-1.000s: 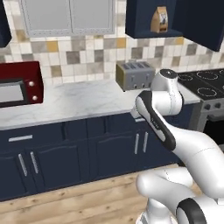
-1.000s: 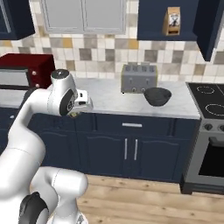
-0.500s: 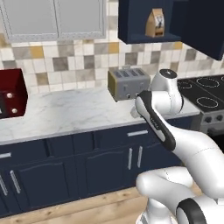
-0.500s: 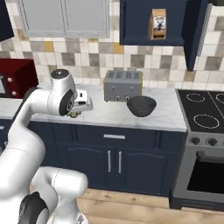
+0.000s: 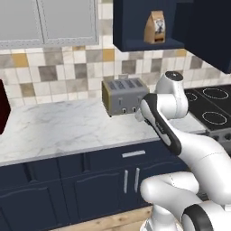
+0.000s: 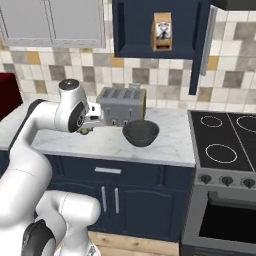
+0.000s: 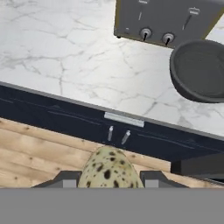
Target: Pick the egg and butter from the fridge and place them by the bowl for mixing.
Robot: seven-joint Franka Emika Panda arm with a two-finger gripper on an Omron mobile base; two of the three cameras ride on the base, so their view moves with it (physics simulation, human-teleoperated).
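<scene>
The end effector (image 7: 110,180) is pinching the egg (image 7: 109,168), a speckled beige ball that sits between the two dark tips, so the egg is in the air in front of the cabinets and not yet over the surface. Below it in the hand view lies the wooden floor (image 7: 35,148), then the dark navy cabinet front (image 7: 52,118) with its small handles, then the marble surface (image 7: 65,57). On that surface stands the bowl (image 7: 199,72), dark and deep, and just behind it the grey toaster (image 7: 168,19); the two look very near to each other, but I cannot tell if they touch. Farther to the right is the stove (image 6: 225,145), and above, on an open shelf, a brown bag (image 6: 161,31). What has changed in the last second is the whole picture: the dark red appliance (image 6: 7,92) has slid to the left edge, while the toaster, the bowl and the stove have come toward the middle. This is the base driving sideways, not the things moving; the arm keeps the same folded pose and the same grip. I judge the carry is almost finished. Next, the arm must reach forward and lower the egg gently beside the bowl, because it can roll. The butter remains for a second trip to the fridge.
</scene>
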